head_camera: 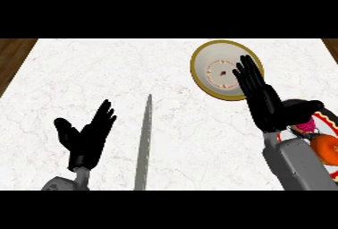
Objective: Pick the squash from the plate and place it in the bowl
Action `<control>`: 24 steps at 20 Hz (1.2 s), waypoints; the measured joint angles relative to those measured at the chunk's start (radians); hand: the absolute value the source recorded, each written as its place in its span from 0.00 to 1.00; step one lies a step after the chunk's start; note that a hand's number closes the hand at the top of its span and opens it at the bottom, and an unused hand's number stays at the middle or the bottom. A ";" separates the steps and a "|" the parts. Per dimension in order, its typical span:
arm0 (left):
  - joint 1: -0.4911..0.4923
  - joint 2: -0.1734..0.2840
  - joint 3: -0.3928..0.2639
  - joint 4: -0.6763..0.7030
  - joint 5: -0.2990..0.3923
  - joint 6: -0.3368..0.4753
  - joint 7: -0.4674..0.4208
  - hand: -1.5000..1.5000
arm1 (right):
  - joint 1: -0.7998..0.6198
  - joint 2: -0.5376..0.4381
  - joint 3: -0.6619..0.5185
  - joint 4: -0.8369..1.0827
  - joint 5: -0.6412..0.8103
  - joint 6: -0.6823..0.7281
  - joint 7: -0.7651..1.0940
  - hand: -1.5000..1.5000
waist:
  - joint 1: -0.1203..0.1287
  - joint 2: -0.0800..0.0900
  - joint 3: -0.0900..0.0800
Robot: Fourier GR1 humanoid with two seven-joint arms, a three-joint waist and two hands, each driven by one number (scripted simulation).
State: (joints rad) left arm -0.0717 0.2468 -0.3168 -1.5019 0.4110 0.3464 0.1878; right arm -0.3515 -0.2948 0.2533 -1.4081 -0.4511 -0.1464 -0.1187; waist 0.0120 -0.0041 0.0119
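My right hand (263,96) reaches over the bowl (210,56), fingers released. Squash (326,149) sits on plate (327,120). Left hand (86,138) rests, released.

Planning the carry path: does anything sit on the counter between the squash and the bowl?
No object lies between them. Only the robot's own right hand and forearm cross the stretch from the squash on the plate to the bowl.
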 measured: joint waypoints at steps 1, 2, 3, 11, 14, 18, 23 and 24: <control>0.003 0.013 0.005 -0.013 -0.002 -0.014 -0.003 0.50 | 0.018 -0.020 -0.014 -0.013 -0.004 0.013 0.002 1.00 | -0.003 0.000 -0.003; 0.003 0.024 0.001 -0.028 -0.013 -0.023 -0.010 0.50 | 0.037 -0.050 -0.035 -0.028 -0.010 0.024 0.004 1.00 | -0.009 0.000 -0.005; -0.010 0.038 -0.003 -0.040 -0.026 -0.031 -0.013 0.50 | 0.064 -0.086 -0.059 -0.034 -0.017 0.046 -0.006 1.00 | -0.019 -0.001 -0.006; -0.071 0.113 -0.060 -0.088 -0.121 -0.155 -0.128 0.50 | 0.246 -0.390 -0.244 0.097 0.064 0.136 -0.125 0.00 | -0.058 0.002 -0.012; -0.098 0.109 -0.065 -0.069 -0.136 -0.201 -0.155 0.50 | 0.280 -0.417 -0.283 0.193 0.098 0.191 -0.242 0.00 | -0.037 0.005 -0.011; -0.103 0.103 -0.075 -0.057 -0.149 -0.229 -0.177 0.50 | 0.284 -0.521 -0.277 0.230 0.204 0.220 -0.288 0.00 | -0.021 0.006 -0.012; -0.109 0.104 -0.075 -0.068 -0.154 -0.246 -0.171 0.50 | 0.272 -0.672 -0.218 0.215 0.353 0.248 -0.205 0.00 | -0.008 0.006 -0.014; -0.115 0.100 -0.077 -0.065 -0.159 -0.244 -0.169 0.50 | 0.263 -0.710 -0.200 0.211 0.382 0.268 -0.175 0.00 | -0.004 0.007 -0.014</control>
State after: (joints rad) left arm -0.1862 0.3471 -0.3937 -1.5673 0.2525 0.1024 0.0191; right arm -0.0885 -1.0044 0.0531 -1.1973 -0.0695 0.1219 -0.2932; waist 0.0077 0.0024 -0.0021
